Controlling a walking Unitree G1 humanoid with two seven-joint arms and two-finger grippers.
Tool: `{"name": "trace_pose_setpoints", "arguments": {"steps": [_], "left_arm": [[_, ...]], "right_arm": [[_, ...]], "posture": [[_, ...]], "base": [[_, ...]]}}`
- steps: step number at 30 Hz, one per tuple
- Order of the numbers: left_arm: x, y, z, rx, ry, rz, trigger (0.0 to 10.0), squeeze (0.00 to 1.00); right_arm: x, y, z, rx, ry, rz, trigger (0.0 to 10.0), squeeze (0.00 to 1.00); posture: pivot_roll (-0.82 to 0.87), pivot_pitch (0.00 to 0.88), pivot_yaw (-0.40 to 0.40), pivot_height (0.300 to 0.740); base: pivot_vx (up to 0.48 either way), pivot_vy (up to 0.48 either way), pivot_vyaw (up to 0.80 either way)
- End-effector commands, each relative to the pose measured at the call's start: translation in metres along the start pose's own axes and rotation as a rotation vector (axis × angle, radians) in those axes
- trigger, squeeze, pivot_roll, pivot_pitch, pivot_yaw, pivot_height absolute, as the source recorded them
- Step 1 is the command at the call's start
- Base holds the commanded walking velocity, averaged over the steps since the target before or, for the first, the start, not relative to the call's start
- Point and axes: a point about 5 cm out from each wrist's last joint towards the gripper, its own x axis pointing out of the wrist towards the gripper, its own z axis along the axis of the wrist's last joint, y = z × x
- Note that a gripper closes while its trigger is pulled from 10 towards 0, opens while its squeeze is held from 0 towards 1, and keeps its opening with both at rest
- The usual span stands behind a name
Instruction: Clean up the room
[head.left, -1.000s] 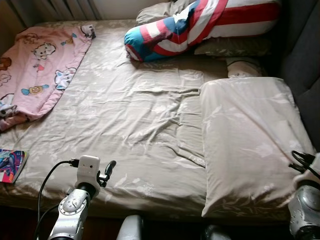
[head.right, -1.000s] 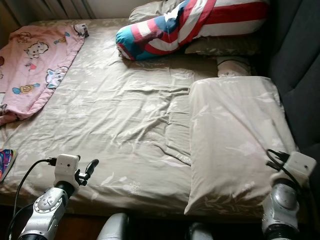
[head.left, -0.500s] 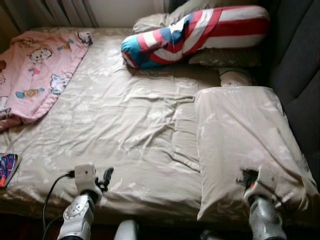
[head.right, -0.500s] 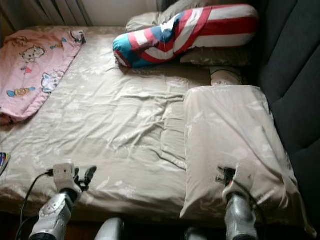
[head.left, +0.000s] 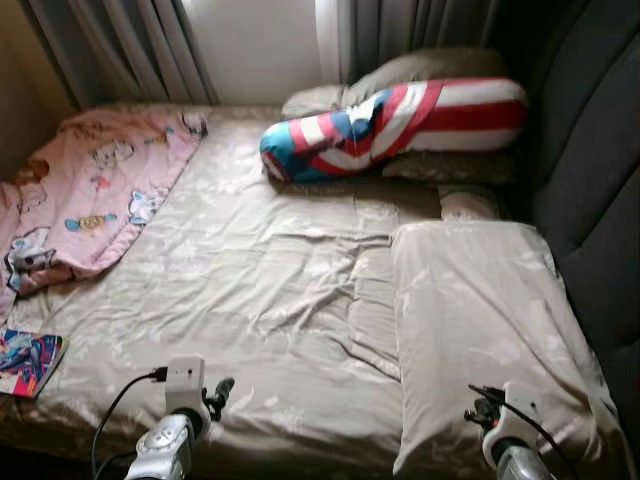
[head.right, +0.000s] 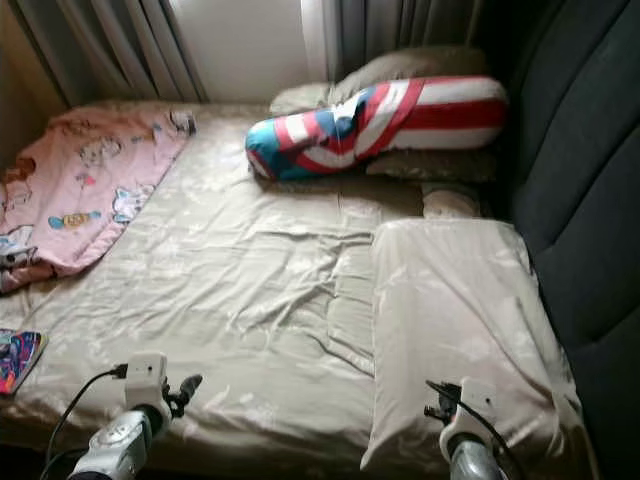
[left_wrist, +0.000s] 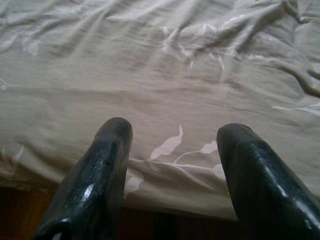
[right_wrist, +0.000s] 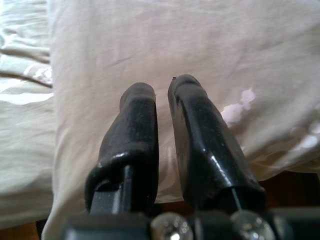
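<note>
A bed (head.left: 260, 290) in a beige leaf-print sheet spans the room, with grey curtains (head.left: 130, 50) and a pale wall behind it and a dark padded headboard (head.left: 590, 200) along the robot's right. A beige pillow (head.left: 480, 320) lies flat on the right side of the bed, its near end at the bed's front edge. Beyond it, against the far end, a red, white and blue striped bolster (head.left: 395, 125) rests across another beige pillow (head.left: 420, 72). A pink cartoon-print blanket (head.left: 95, 195) is rumpled over the far left corner, and a colourful book (head.left: 28, 362) lies at the left edge, nearer the robot than the blanket and apart from it. The left claw (left_wrist: 172, 150) hovers low over the sheet by the bed's front edge, fingers (left_wrist: 107, 165) spread wide with nothing between them. The right claw (right_wrist: 162, 105) is over the near end of the flat pillow, its two fingers (right_wrist: 135, 120) close together with a narrow gap and no cloth caught in it; whether they touch the pillow cannot be told.
</note>
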Motion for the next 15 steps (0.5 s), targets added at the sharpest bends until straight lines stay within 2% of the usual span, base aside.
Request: {"name": "trace_pose_setpoints", "arguments": {"steps": [1, 3, 4, 5, 7, 12, 13, 14, 15], "left_arm": [[-0.003, 0.002, -0.010, 0.031, 0.053, 0.009, 10.0, 0.00], [-0.006, 0.002, -0.024, 0.026, 0.113, 0.023, 10.0, 0.00], [-0.008, -0.002, -0.032, 0.052, 0.154, 0.014, 10.0, 0.00], [-0.008, -0.002, -0.032, 0.052, 0.154, 0.014, 10.0, 0.00], [-0.009, -0.009, -0.040, 0.106, 0.203, -0.012, 10.0, 0.00], [-0.009, -0.012, -0.043, 0.101, 0.219, -0.010, 10.0, 0.00], [-0.010, -0.011, -0.044, 0.103, 0.226, -0.006, 10.0, 0.00], [-0.011, -0.011, -0.046, 0.109, 0.232, -0.007, 10.0, 0.00], [-0.011, -0.011, -0.047, 0.113, 0.236, -0.009, 10.0, 0.00]], "right_arm": [[-0.003, -0.005, -0.009, 0.002, 0.039, -0.020, 10.0, 0.00], [-0.006, -0.007, -0.019, 0.002, 0.094, -0.034, 10.0, 0.00], [-0.010, -0.007, -0.031, -0.016, 0.149, -0.043, 10.0, 0.00], [-0.010, -0.007, -0.031, -0.016, 0.149, -0.043, 10.0, 0.00], [-0.016, -0.007, -0.048, -0.026, 0.219, -0.051, 10.0, 0.00], [-0.018, -0.003, -0.053, -0.027, 0.235, -0.030, 10.0, 0.00], [-0.018, -0.001, -0.054, -0.038, 0.234, -0.012, 10.0, 0.35], [-0.018, -0.001, -0.054, -0.042, 0.235, -0.011, 10.0, 1.00], [-0.018, -0.001, -0.054, -0.044, 0.236, -0.012, 10.0, 1.00]], "posture": [[0.01, 0.000, 0.005, 0.740], [0.00, 0.000, 0.004, 0.740], [-0.01, 0.000, 0.007, 0.740], [-0.01, 0.000, 0.007, 0.740], [0.01, 0.000, 0.007, 0.740], [0.00, 0.000, 0.005, 0.740], [-0.01, 0.000, 0.006, 0.740], [-0.01, 0.000, 0.006, 0.740], [-0.01, 0.000, 0.006, 0.740]], "base": [[0.000, 0.000, 0.00], [0.000, 0.000, 0.00], [0.000, 0.000, 0.00], [0.000, 0.000, 0.00], [0.000, 0.000, 0.00], [0.000, 0.000, 0.00], [0.000, 0.000, 0.00], [0.000, 0.000, 0.00], [0.000, 0.000, 0.00]]}}
